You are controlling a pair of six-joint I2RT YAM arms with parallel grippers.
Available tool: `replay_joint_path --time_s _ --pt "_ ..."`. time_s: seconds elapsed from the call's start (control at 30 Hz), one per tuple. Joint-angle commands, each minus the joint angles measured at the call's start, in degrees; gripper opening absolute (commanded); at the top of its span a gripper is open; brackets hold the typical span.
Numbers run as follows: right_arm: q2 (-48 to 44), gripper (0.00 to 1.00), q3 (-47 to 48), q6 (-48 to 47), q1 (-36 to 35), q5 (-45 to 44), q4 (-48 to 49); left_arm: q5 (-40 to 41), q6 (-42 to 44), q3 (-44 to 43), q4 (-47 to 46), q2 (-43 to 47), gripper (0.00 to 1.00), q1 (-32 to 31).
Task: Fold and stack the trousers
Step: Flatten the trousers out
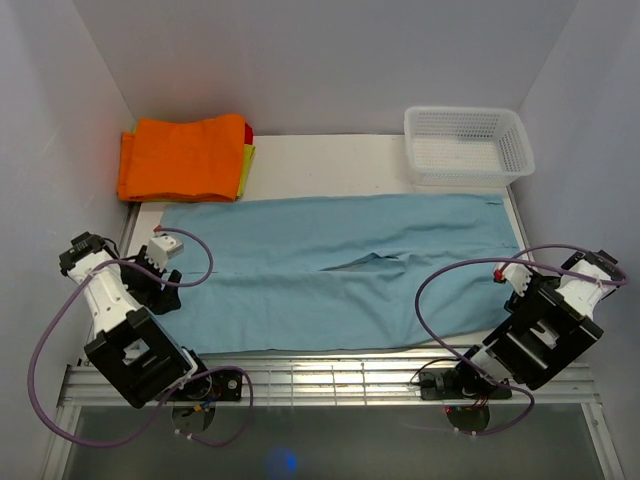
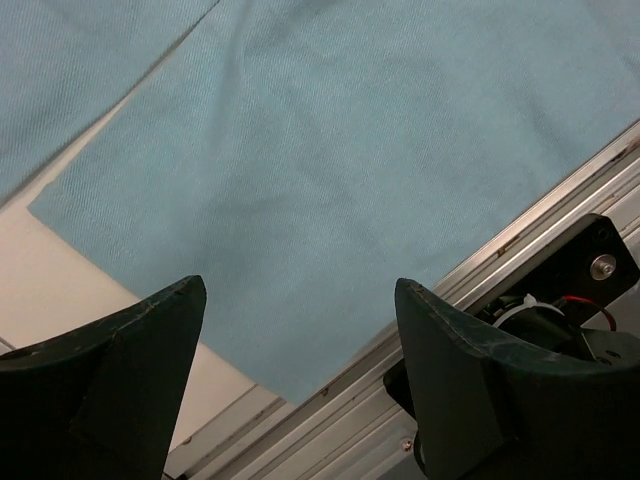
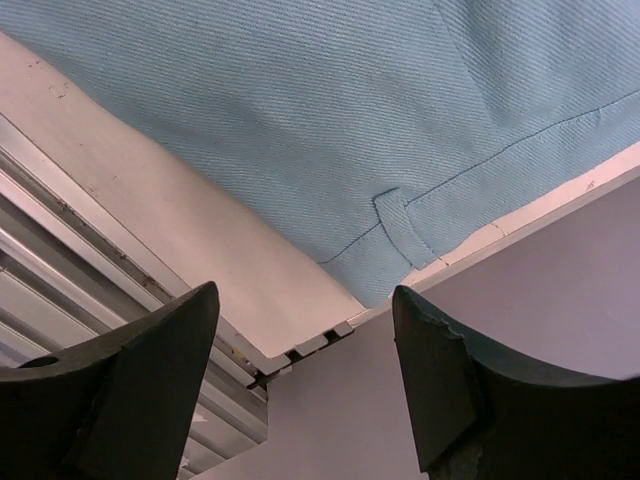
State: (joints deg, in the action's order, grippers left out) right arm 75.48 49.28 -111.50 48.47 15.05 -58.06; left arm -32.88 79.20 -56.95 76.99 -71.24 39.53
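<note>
The light sky-blue trousers (image 1: 340,270) lie flat across the table, waist at the right, two legs running left. My left gripper (image 1: 165,248) is open and empty, hovering at the left leg ends; the left wrist view shows the near leg's hem corner (image 2: 300,230) between my open fingers (image 2: 150,370). My right gripper (image 1: 513,275) is open and empty above the waist's near right corner; the right wrist view shows the waistband with a belt loop (image 3: 405,230) just beyond my fingers (image 3: 450,380).
A bright orange folded garment (image 1: 183,157) lies on yellow and red cloths at the back left. A white mesh basket (image 1: 466,145) stands at the back right. A metal rail (image 1: 330,375) runs along the table's near edge. White walls close in on both sides.
</note>
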Motion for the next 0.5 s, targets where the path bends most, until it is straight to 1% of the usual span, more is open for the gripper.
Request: replay_joint_path --time_s 0.0,0.07,0.1,0.13,0.17,0.2,0.23,0.27,0.3,0.33,0.37,0.4,0.43,0.47 --pt "0.5 0.74 3.3 -22.0 0.2 3.0 -0.1 -2.5 0.3 -3.8 0.6 -1.9 0.87 0.0" --pt "0.1 0.73 5.3 -19.9 -0.6 5.6 -2.3 -8.0 -4.2 -9.7 0.9 -6.3 0.85 0.3" --pt "0.1 0.73 7.4 -18.1 -2.7 7.9 -2.4 -10.7 -6.9 -13.2 0.4 -9.1 0.85 0.5" --pt "0.9 0.72 8.6 -12.7 -4.2 8.8 -2.4 -15.5 -14.7 -20.2 -1.0 -14.4 0.84 0.5" --pt "1.9 0.73 10.2 -8.7 -5.8 9.6 -1.5 -17.4 -20.3 -23.7 -3.2 -16.9 0.84 0.5" --pt "3.1 0.72 12.1 -4.5 -9.4 10.8 -0.9 -19.0 -26.4 -26.6 -9.9 -19.2 0.84 0.5" --pt "6.6 0.72 16.7 0.1 -11.3 11.5 -0.3 -21.1 -38.2 -31.2 -13.4 -22.9 0.84 0.5" --pt "8.9 0.73 19.5 8.9 -12.7 13.2 0.1 -22.5 -43.2 -32.6 -16.5 -24.7 0.84 0.5" --pt "11.2 0.73 22.7 13.5 -14.8 14.2 0.0 -23.7 -47.9 -33.4 -23.6 -26.1 0.84 0.5" --pt "16.3 0.73 29.0 18.1 -15.6 15.0 0.0 -24.7 -52.8 -33.3 -27.9 -27.4 0.86 0.5" --pt "19.0 0.73 32.0 27.2 -16.3 15.6 0.0 -24.9 -61.6 -33.0 -31.8 -29.6 0.87 -0.1" --pt "21.3 0.73 34.8 31.2 -16.9 16.0 0.0 -23.8 -64.7 -32.7 -38.2 -30.9 0.87 -0.5" --pt "25.8 0.73 37.4 34.7 -16.9 16.2 0.0 -22.6 -66.5 -32.8 -40.4 -32.1 0.87 -1.3" --pt "27.8 0.73 41.7 37.7 -16.9 16.3 0.1 -19.0 -68.7 -33.1 -42.3 -34.4 0.88 -2.8"
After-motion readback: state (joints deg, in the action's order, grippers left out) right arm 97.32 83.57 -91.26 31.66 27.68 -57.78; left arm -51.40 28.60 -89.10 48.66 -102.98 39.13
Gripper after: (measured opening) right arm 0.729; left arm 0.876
